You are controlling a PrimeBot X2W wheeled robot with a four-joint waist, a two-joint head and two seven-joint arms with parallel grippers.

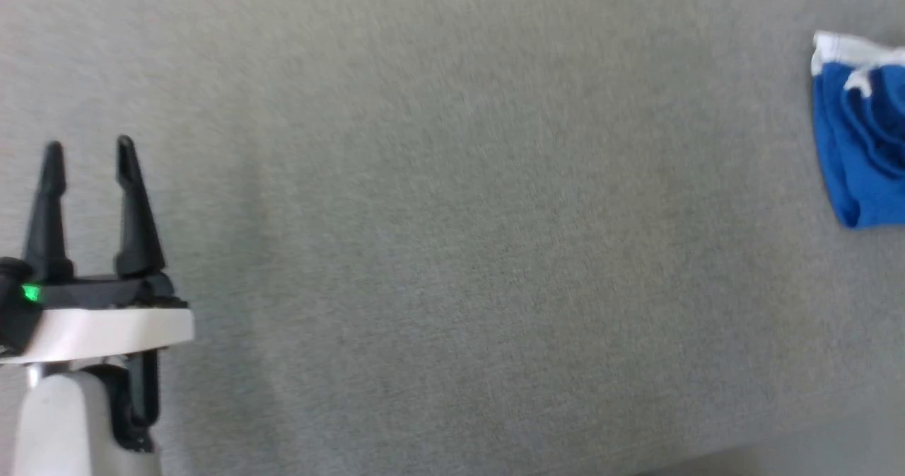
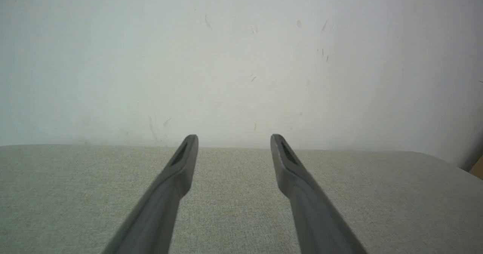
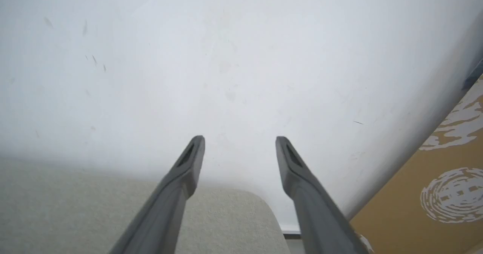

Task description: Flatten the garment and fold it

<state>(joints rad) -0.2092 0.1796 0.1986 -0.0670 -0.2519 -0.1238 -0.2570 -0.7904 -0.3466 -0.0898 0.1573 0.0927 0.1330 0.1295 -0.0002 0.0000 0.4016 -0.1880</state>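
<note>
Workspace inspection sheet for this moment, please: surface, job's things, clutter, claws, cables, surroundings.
Surface: grey fabric pad, flat.
Job's things: blue shorts with white trim, bunched, at the head view's right edge, partly cut off.
Clutter: nothing seen.
Claws: left claw open, empty, over the pad, far from the shorts; right claw open, empty, pointing at the wall.
Cables: nothing seen.
Surroundings: scuffed white wall behind the pad; tan patterned surface beside it.

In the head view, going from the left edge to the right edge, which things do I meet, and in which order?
left gripper, open and holding nothing → grey fabric surface → garment, blue, bunched at the right edge.
</note>
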